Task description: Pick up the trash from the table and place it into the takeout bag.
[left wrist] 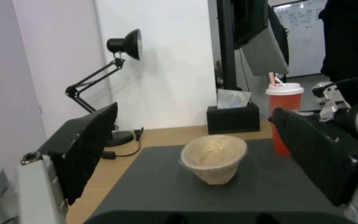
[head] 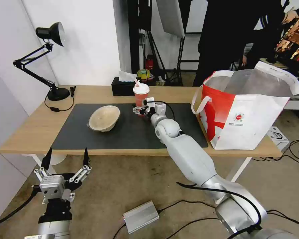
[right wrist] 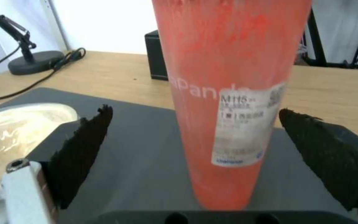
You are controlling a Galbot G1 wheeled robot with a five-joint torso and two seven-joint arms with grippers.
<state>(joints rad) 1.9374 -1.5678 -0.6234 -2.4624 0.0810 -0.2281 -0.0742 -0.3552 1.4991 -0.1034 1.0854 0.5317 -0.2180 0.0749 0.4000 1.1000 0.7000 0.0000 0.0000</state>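
Red cup (right wrist: pixel 228 93) between open right end effector (right wrist: pixel 195 149) fingers

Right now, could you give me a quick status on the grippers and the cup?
Right gripper open, straddling red cup on mat. Left gripper open, parked below table edge. Takeout bag open, path clear.

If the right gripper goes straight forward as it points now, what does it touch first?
Most likely the red drink cup. The right gripper is open, and the cup stands upright between its fingers, very near. The black tissue box lies behind it.
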